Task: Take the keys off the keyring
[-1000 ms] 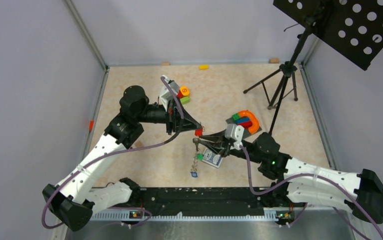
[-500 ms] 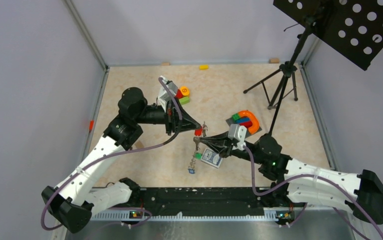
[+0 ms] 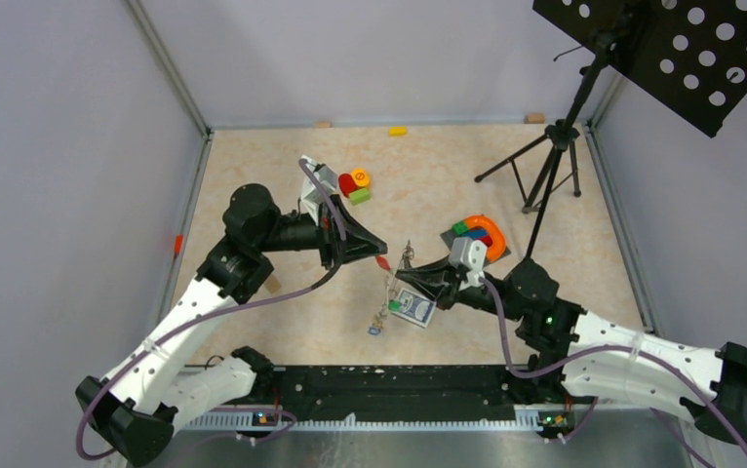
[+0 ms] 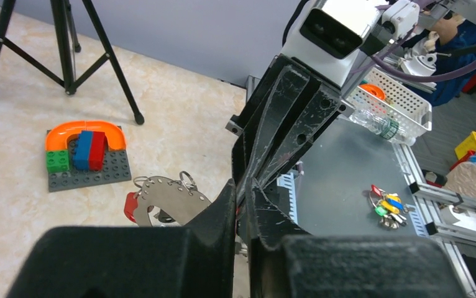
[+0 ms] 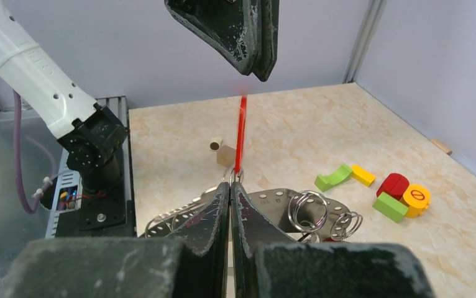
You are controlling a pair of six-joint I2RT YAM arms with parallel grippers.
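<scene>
Keyring (image 5: 273, 200) pinched in right gripper (image 5: 230, 186), jaws closed on it. Left gripper (image 5: 255, 76) jaws together just above red key tag (image 5: 241, 133), hold unclear. Risk of tag slipping or key jamming if pulled askew.

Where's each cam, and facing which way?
Top external: above and behind the robot, looking down on the table; left arm, right arm show.
Left wrist: faces the right gripper and orange arch block; own left gripper below.
Right wrist: faces the left gripper; own gripper below.
Shared: top and left wrist both show that block.
</scene>
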